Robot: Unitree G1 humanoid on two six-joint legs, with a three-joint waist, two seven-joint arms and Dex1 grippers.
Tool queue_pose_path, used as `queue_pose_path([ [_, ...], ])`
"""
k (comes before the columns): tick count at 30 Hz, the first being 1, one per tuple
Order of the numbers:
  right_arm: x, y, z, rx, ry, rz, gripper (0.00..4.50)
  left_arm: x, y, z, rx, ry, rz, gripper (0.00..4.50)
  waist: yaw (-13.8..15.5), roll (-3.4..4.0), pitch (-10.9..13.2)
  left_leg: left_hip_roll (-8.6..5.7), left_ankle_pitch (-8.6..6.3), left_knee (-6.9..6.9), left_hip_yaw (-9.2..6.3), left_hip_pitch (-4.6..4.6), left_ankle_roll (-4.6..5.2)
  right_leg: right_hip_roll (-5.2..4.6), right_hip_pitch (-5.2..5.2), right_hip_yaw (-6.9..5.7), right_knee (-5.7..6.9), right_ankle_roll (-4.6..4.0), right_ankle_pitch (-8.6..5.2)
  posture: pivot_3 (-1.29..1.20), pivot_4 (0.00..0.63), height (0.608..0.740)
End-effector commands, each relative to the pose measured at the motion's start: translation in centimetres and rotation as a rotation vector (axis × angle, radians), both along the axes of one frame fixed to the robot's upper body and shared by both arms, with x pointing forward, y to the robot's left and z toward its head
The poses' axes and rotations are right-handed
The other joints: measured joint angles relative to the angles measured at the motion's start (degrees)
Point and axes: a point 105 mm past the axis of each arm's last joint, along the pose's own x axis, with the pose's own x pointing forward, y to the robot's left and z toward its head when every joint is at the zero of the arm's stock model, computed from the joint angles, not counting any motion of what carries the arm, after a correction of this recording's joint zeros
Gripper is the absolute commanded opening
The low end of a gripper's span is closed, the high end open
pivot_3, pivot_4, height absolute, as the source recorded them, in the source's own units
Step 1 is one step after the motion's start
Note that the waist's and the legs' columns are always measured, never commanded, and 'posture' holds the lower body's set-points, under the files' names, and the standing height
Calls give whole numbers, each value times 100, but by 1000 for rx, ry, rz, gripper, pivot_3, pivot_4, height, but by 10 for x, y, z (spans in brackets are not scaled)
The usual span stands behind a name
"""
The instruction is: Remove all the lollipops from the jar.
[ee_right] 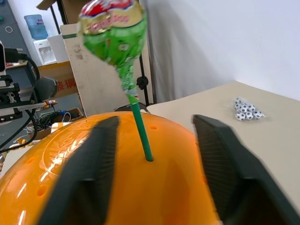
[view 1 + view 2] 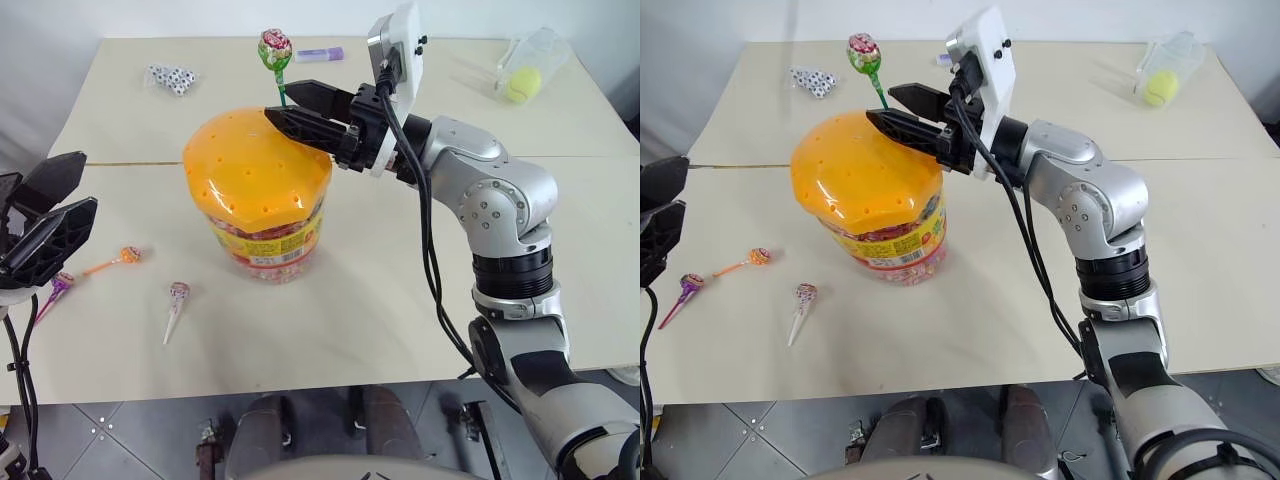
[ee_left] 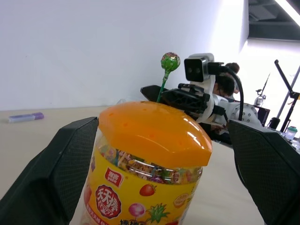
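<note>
Standing near the middle of the bench [image 2: 380, 300] — the jar [image 2: 262, 200], clear, with a yellow and red label and a domed orange lid [image 2: 255, 165] dotted with holes. Sticking up out of one hole at the lid's far side: one lollipop [image 2: 275, 48] in a green and red wrapper, on a green stick.

Reaching in from the right, the right pincer [image 2: 288, 106], hovering at the lid's far edge with its two black fingers either side of the green stick — parted, not clenched, a gap showing between each finger and the stick in the right wrist view.

Hanging at the left edge, apart from the jar, the left pincer [image 2: 50, 205], released and spread wide, gripping nothing.

Lying on the bench left of the jar, three more lollipops: one on an orange stick [image 2: 128, 255], one on a purple stick [image 2: 60, 285], one on a white stick [image 2: 178, 294].

Sitting at the far side: a packet of black-and-white balls [image 2: 172, 78], a purple tube [image 2: 320, 54], and a clear container with a yellow ball [image 2: 525, 68].
</note>
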Motion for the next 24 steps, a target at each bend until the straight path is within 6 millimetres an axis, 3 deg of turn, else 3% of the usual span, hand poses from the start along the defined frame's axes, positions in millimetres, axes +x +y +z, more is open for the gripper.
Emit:
queue_pose_path([
  [1, -7, 0, 20, 53, -81, 17, 1086, -6, 1, 5, 17, -40, -5, 4500, 0, 0, 0, 0, 0, 0, 0, 0, 0, 0, 0, 0, 0, 0, 0, 0, 150, 740],
  [4, -14, -2, 33, 137, -124, 69, 79, -3, -4, 4, 23, -44, -12, 4500, 1, 0, 0, 0, 0, 0, 3, 0, 0, 1, -2, 1, -1, 0, 0, 0, 150, 740],
  [8, -27, -33, 60, 363, -224, 143, 32, 2, -12, -3, 95, -40, -15, 4500, 36, 0, 0, -2, 0, -1, 4, -1, 0, 1, -2, 3, -2, 0, 0, 0, 150, 740],
  [10, -12, -67, 56, 321, -224, 35, 32, 3, -20, -13, 162, -24, -45, 4500, 61, 0, 0, -3, 0, -1, 3, -1, 0, 1, -1, 2, -2, 0, 0, 0, 150, 740],
  [12, 7, -108, 35, 102, -194, -127, 32, 4, -27, -23, 226, -17, -75, 4500, 106, 0, 0, -10, -2, 0, 5, -4, 3, -2, 0, 3, -2, 2, 1, 0, 150, 740],
  [15, 18, -155, 0, -219, -107, -277, 32, 1, -36, -41, 336, 4, -133, 4500, 176, 0, 0, -15, -15, 2, 36, -4, 24, -6, 17, 1, -35, 4, 4, 0, 150, 740],
  [18, 24, -215, -42, -505, 31, -461, 32, 0, -44, -45, 368, -33, -189, 4500, 168, 5, 3, -13, -25, -6, 53, -3, 22, -3, 6, -23, -65, 9, 6, 0, 150, 740],
  [20, 21, -262, -81, -730, 108, -584, 32, -2, -53, -55, 465, -40, -249, 4500, 134, 7, 4, -5, -25, -7, 67, 0, 16, 4, 6, -33, -65, 8, 5, 0, 150, 740],
  [22, 13, -288, -112, -859, 160, -615, 32, -2, -56, -62, 523, -44, -280, 4500, 104, 7, 4, -4, -23, -9, 97, 3, 11, 5, 6, -38, -62, 7, 5, 0, 150, 740],
  [24, 11, -298, -128, -903, 180, -629, 32, 0, -56, -64, 534, -50, -280, 4500, 40, 12, 7, -2, -22, -8, 114, 7, 10, 5, 7, -33, -65, 7, 5, 0, 150, 740],
])
